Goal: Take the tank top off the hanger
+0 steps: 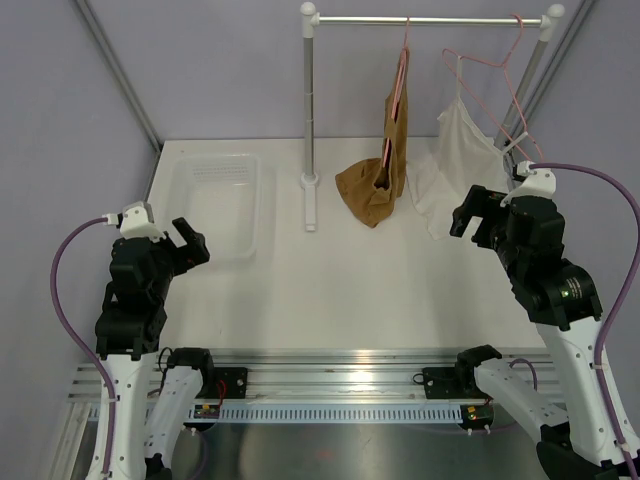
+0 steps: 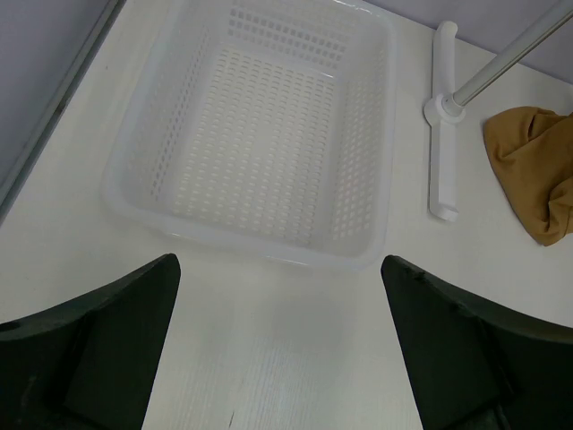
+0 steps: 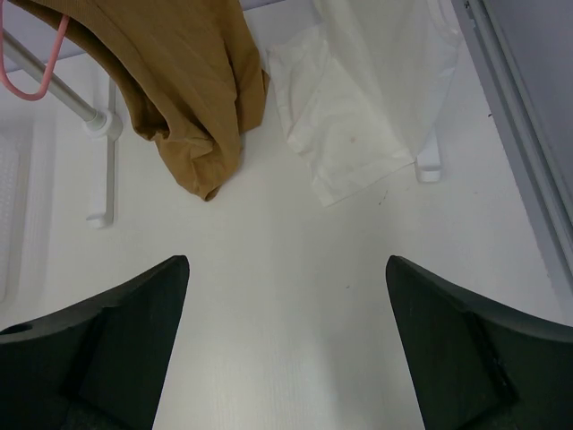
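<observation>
The tan-brown tank top [image 1: 380,170] hangs from a pink wire hanger [image 1: 401,90] on the rail, its lower part bunched on the table. It also shows in the right wrist view [image 3: 192,81] with part of the pink hanger [image 3: 36,76], and at the right edge of the left wrist view [image 2: 533,170]. My left gripper [image 1: 185,245] is open and empty, near the basket. My right gripper [image 1: 478,222] is open and empty, in front of the white garment, apart from the tank top.
A white perforated basket [image 1: 215,205] sits at the left, also in the left wrist view [image 2: 134,152]. A white strappy garment [image 1: 455,165] hangs on a second pink hanger [image 1: 495,70]. The clothes rack's rail [image 1: 430,20] and post [image 1: 309,120] stand at the back.
</observation>
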Available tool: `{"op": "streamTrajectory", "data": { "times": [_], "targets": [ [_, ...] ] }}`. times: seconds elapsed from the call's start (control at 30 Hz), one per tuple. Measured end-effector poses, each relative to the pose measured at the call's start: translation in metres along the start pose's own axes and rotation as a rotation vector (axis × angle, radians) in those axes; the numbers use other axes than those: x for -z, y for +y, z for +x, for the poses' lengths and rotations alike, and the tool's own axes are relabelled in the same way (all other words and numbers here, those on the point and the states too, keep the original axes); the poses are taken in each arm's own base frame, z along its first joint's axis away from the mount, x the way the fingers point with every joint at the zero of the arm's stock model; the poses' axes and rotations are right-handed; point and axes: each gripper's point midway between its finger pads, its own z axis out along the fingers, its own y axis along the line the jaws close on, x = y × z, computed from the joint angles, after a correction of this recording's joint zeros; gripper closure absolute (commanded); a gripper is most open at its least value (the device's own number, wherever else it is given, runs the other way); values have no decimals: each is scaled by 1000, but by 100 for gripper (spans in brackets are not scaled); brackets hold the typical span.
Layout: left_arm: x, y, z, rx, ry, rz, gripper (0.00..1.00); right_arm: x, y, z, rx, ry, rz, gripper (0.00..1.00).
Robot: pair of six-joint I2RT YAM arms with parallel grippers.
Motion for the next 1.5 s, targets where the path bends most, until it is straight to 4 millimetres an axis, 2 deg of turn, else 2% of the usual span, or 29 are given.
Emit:
{"op": "streamTrajectory", "data": {
  "times": [0.13,0.2,0.33,0.4,0.53,0.57,0.77,0.83,1.0,1.1,1.2,1.27,1.4,1.43,1.5],
  "targets": [
    [0,0,0,0,0,0,1,1,3,-4,-6,-15,-16,1],
    [0,0,0,0,0,0,1,3,10,-12,-22,-51,-55,0],
    [0,0,0,1,0,-1,1,3,33,-26,-62,-87,-162,0],
    [0,0,0,1,0,-2,1,-5,51,-35,-78,-72,-223,1],
    [0,1,0,1,-1,-3,1,-40,89,-56,-104,-33,-311,0],
    [0,1,0,1,-1,-2,1,-54,98,-58,-111,-14,-320,0],
    [0,1,0,1,0,-2,1,-111,123,-56,-122,72,-320,12],
    [0,0,0,1,1,-1,1,-123,134,-68,-119,63,-328,14],
    [-1,-1,1,1,7,6,1,-140,157,-96,-94,15,-349,20],
    [-2,-1,2,1,11,8,1,-154,165,-114,-73,-14,-324,24],
    [-2,-2,1,1,10,10,1,-176,170,-127,-37,-49,-265,28],
    [-2,-2,1,1,10,13,1,-194,174,-125,-3,-53,-212,31],
    [-2,-4,2,1,15,20,1,-224,184,-110,90,-31,-118,46],
    [-3,-4,2,1,17,20,1,-229,183,-107,104,-27,-96,55],
    [-3,-5,3,1,20,24,1,-238,181,-98,145,-15,-45,59]
  ]
}}
